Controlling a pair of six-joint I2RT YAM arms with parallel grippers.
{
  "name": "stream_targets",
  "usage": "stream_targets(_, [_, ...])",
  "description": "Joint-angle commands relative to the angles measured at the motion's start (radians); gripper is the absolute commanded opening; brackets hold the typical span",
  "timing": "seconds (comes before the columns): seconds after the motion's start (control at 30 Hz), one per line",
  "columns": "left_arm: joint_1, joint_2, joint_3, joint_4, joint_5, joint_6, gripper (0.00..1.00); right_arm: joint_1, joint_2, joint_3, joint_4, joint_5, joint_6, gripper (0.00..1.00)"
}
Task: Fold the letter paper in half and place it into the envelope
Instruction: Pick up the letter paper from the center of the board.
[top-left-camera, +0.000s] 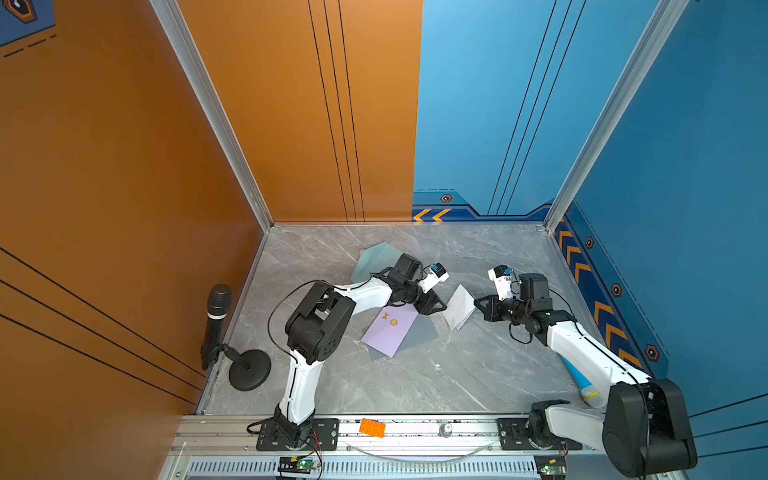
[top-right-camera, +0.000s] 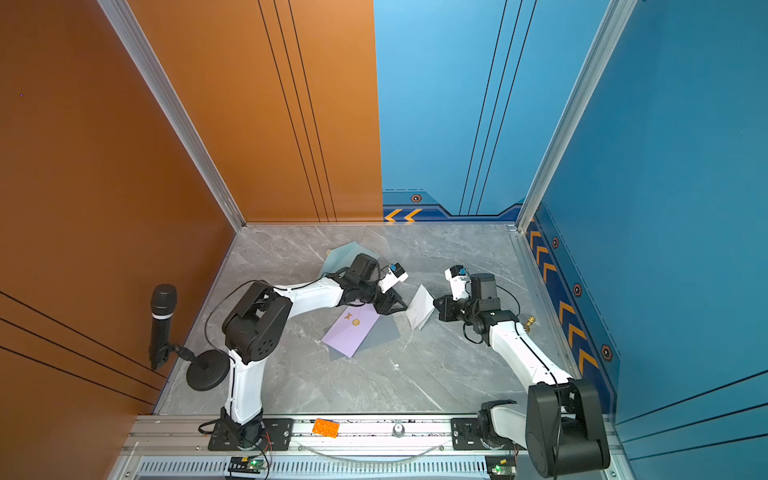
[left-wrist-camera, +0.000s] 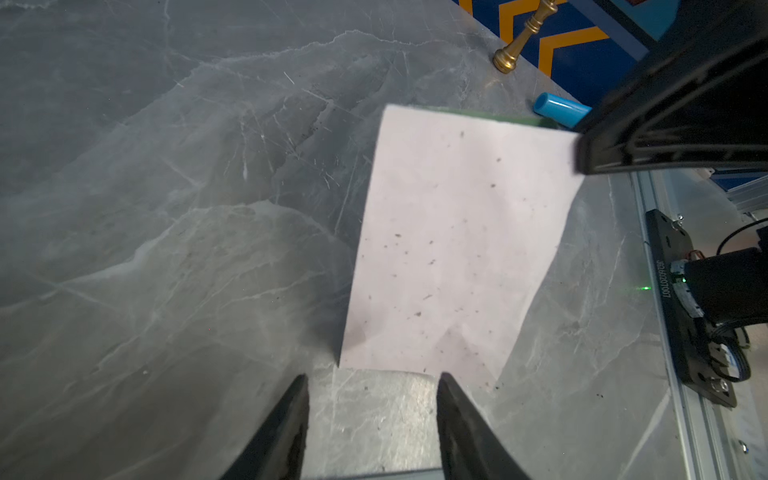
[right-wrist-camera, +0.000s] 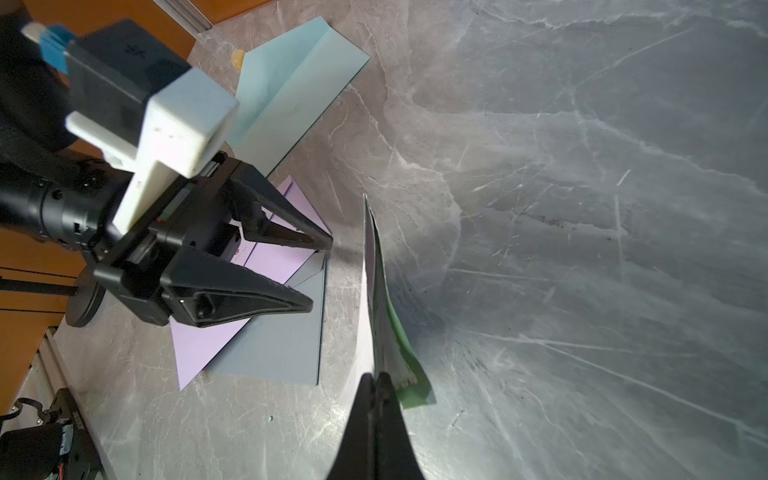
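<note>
The white letter paper (top-left-camera: 459, 307) (top-right-camera: 420, 306) is held up on edge off the table, doubled over with a green inner face (right-wrist-camera: 392, 328). My right gripper (top-left-camera: 477, 302) (right-wrist-camera: 376, 376) is shut on its edge. In the left wrist view the letter paper (left-wrist-camera: 457, 249) fills the middle. My left gripper (top-left-camera: 444, 308) (left-wrist-camera: 372, 376) is open, its fingertips just short of the paper's opposite edge with nothing between them. The lilac envelope (top-left-camera: 390, 330) (top-right-camera: 351, 332) (right-wrist-camera: 195, 353) lies flat under the left arm's wrist, gold seal up.
A grey-blue sheet (top-left-camera: 422, 336) lies under the envelope. A pale blue folded sheet (top-left-camera: 374, 257) lies behind the left arm. A black microphone on a stand (top-left-camera: 218, 316) stands at the left wall. A gold chess piece (left-wrist-camera: 523, 37) and blue tube (left-wrist-camera: 561, 109) lie by the right wall.
</note>
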Motion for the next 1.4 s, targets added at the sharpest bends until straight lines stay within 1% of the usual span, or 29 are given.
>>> stream_targets(0.0, [0.014, 0.039, 0.053, -0.005, 0.046, 0.008, 0.50, 0.012, 0.010, 0.005, -0.035, 0.028, -0.041, 0.00])
stream_targets(0.37, [0.028, 0.133, 0.153, -0.033, 0.167, 0.020, 0.51, 0.057, 0.014, 0.006, -0.037, 0.030, -0.073, 0.00])
stream_targets(0.57, [0.026, 0.155, 0.157, -0.036, 0.238, 0.031, 0.52, 0.066, 0.011, 0.009, -0.043, 0.047, -0.081, 0.00])
stream_targets(0.83, [0.030, 0.150, 0.141, -0.032, 0.320, 0.046, 0.52, 0.066, 0.012, 0.007, -0.042, 0.068, -0.083, 0.00])
stream_targets(0.93, [0.027, 0.147, 0.136, -0.032, 0.339, 0.049, 0.49, 0.066, 0.010, 0.009, -0.045, 0.073, -0.083, 0.00])
stream_targets(1.17, [0.015, 0.126, 0.095, -0.032, 0.331, 0.063, 0.34, 0.063, 0.001, 0.006, -0.046, 0.088, -0.080, 0.00])
stream_targets(1.37, [0.010, 0.108, 0.070, -0.032, 0.331, 0.071, 0.30, 0.061, -0.001, 0.005, -0.046, 0.091, -0.078, 0.00])
